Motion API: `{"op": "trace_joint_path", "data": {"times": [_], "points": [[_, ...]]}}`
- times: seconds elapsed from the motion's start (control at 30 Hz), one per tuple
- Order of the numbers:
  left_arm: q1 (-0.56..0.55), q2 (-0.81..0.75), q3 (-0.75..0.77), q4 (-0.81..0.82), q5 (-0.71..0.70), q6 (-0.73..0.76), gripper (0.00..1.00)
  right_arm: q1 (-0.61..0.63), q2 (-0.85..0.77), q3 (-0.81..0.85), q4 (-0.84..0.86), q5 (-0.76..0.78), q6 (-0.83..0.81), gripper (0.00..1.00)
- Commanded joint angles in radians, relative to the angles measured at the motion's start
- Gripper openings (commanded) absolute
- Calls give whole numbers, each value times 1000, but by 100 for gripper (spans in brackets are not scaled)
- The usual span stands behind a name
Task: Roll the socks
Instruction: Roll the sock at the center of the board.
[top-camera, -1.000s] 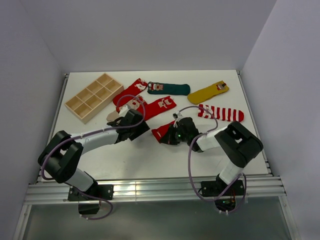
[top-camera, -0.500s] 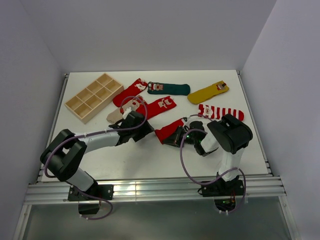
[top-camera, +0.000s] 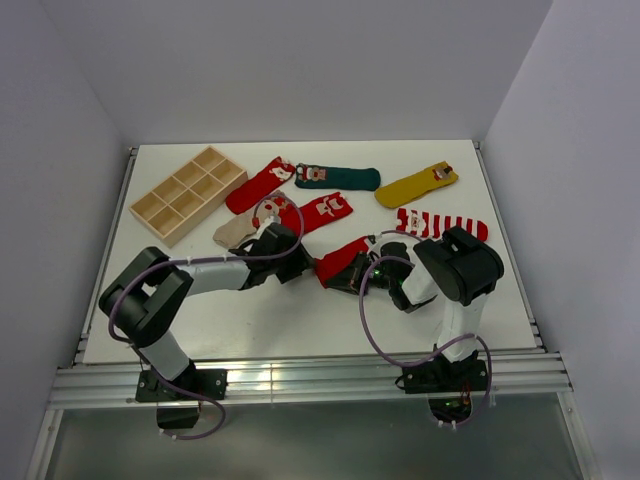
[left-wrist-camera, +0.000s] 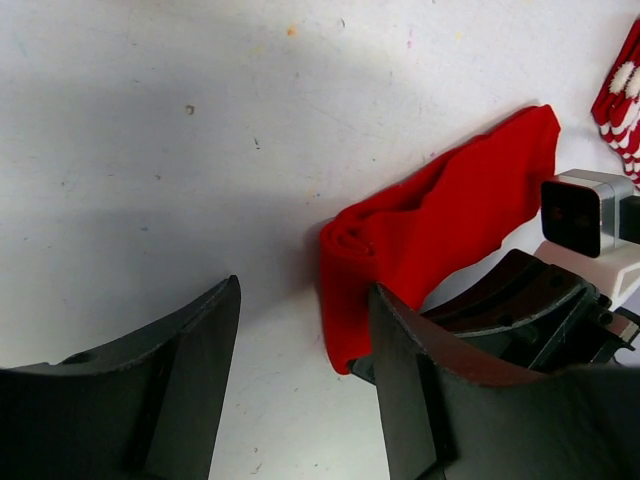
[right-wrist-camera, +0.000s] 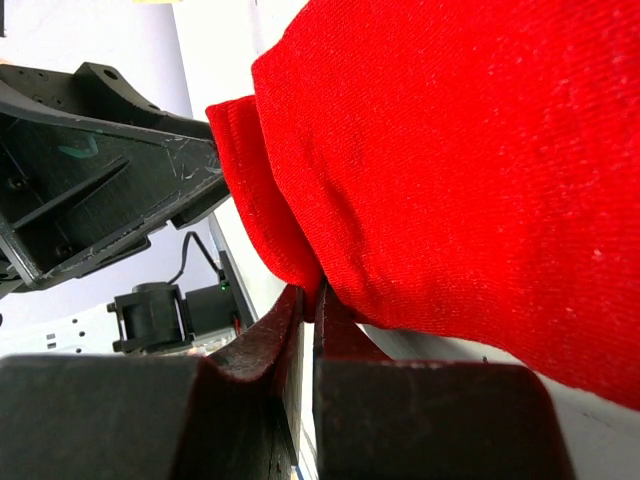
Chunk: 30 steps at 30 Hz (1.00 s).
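Smack in the middle of the top view, the right gripper (top-camera: 366, 272) is pinching the nearest red sock (top-camera: 338, 262). On its own wrist cam the jaws are squeezing tight on a fold of fabric at the sock's lower edge. The left gripper (left-wrist-camera: 305, 300) is hanging just left of that sock with its jaws standing open and nothing between them, and in the left wrist view the sock's bunched end is lying right up against the right-hand finger (left-wrist-camera: 400, 380). Everything else is lying flat higher up the table (top-camera: 240, 315): an upper red sock (top-camera: 262, 183), the dark green sock (top-camera: 340, 178), the mustard sock (top-camera: 417, 184) toward the upper right, the striped sock (top-camera: 440, 224) on the right, a middle red sock (top-camera: 315, 212), and the beige sock (top-camera: 236, 231) peeking out behind the left arm. The wooden tray (top-camera: 187, 193) is sitting at the upper left.
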<state>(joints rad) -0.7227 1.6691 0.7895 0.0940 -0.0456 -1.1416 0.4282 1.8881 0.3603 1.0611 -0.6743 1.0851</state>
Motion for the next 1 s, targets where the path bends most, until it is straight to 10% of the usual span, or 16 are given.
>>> {"op": "trace_joint_path", "data": {"times": [0.0,0.97], "points": [[-9,27,10,42,24,16,60,-8,20,-4,-49,27,-16,3],[-23,205,86,-25,35,8,39,-9,-37,34,-210,54,-83,5]]}}
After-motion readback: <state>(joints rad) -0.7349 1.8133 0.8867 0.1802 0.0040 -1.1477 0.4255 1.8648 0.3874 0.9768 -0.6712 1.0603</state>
